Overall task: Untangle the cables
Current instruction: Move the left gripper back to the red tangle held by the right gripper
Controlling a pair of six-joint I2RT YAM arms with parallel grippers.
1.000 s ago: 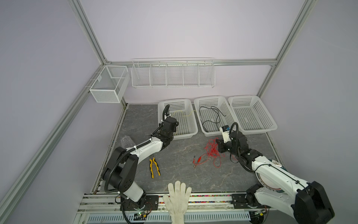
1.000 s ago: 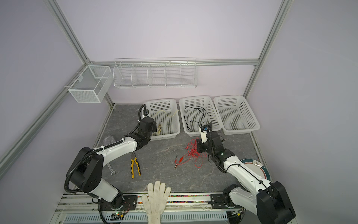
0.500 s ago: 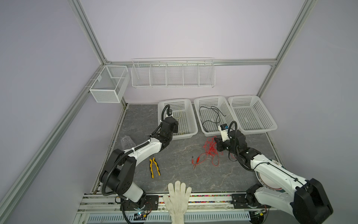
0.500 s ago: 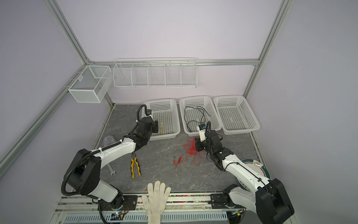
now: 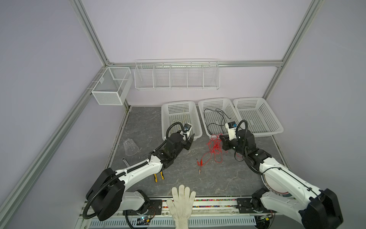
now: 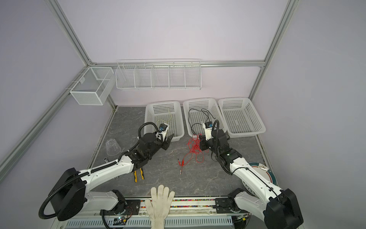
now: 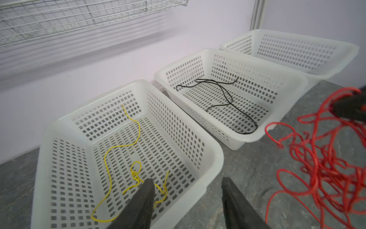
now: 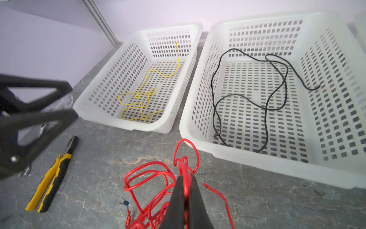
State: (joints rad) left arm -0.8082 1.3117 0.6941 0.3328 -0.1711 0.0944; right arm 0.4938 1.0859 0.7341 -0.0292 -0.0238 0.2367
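Note:
A tangled red cable hangs over the grey table in front of the middle basket. My right gripper is shut on a loop of the red cable at the bundle's far end. The yellow cable lies loose in the left basket. In the middle basket lies the black cable. My left gripper hangs open and empty over the left basket's near right corner.
A third white basket stands empty at the right. Yellow-handled pliers, a wrench and an upturned clear cup lie on the left. A white glove rests at the front edge, a plate under my right arm.
My left gripper has opened and drawn back from over the left basket to its near right corner. My right gripper, still shut on the red cable, has risen slightly.

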